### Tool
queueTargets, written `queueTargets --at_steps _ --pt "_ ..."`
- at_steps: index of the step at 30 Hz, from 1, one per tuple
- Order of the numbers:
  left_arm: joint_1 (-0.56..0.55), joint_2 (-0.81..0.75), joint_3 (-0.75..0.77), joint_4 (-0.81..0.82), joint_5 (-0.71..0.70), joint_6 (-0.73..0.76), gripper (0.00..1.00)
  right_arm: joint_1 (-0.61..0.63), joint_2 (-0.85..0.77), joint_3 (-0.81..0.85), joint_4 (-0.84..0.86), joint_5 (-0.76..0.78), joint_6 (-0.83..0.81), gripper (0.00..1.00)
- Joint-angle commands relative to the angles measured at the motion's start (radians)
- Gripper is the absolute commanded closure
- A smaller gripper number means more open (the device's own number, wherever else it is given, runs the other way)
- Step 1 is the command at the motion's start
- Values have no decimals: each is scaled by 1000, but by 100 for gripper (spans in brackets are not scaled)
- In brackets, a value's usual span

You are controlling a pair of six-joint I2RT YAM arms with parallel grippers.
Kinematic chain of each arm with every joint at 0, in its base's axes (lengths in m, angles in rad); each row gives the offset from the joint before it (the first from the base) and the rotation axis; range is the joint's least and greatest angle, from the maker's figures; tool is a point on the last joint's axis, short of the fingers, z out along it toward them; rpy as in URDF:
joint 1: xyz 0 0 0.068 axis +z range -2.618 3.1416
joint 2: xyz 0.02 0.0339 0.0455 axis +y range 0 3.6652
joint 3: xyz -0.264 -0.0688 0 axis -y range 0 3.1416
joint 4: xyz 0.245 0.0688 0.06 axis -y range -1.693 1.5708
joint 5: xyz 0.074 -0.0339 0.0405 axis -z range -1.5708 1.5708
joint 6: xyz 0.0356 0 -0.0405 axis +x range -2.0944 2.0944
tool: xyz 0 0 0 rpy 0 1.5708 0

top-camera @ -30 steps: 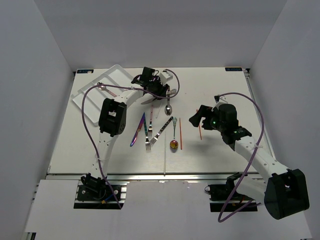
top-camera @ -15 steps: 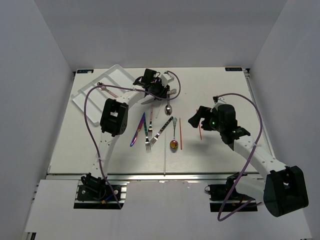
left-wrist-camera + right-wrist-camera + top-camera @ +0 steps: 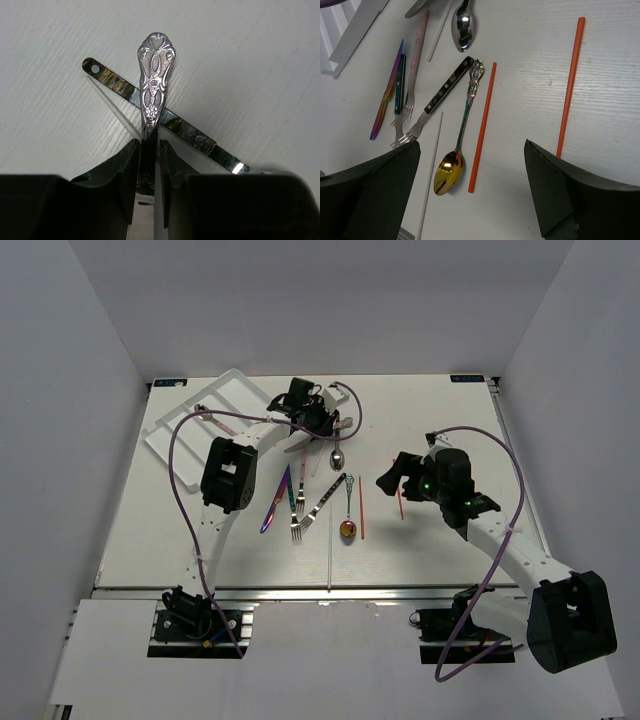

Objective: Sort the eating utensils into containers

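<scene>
My left gripper (image 3: 318, 423) is closing on the ornate silver handle of a knife (image 3: 155, 75). The knife still lies at the table's far middle, and the blade (image 3: 297, 443) sticks out toward the near left. In the left wrist view, a dark marbled handle (image 3: 172, 126) lies crosswise under the knife. My right gripper (image 3: 388, 478) is open and empty. In the right wrist view it hovers (image 3: 472, 195) over a gold-bowled iridescent spoon (image 3: 447, 172) and between two red sticks (image 3: 482, 125) (image 3: 569, 85). The white cutlery tray (image 3: 195, 425) lies at the far left.
More utensils lie loose mid-table: a silver spoon (image 3: 462, 25), a dark-handled fork (image 3: 440, 97), a pink-handled fork (image 3: 417, 45), an iridescent purple knife (image 3: 387, 95) and a thin white stick (image 3: 431, 175). A purple cable (image 3: 175, 470) loops over the left arm.
My left gripper at the knife has shifted slightly. My right gripper has stayed in place. The loose utensils have not moved.
</scene>
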Motion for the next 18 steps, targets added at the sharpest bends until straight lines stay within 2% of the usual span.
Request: queueTargets --at_steps 1,14,18 --pt "-11 -101 -23 39 6 -9 68 1 7 -7 44 -14 -15 11" --pt "-17 -150 -36 71 -45 -26 99 1 8 -7 45 -17 -15 11" --pt "-19 -201 -69 109 -71 -40 100 1 13 -7 48 -24 -15 11"
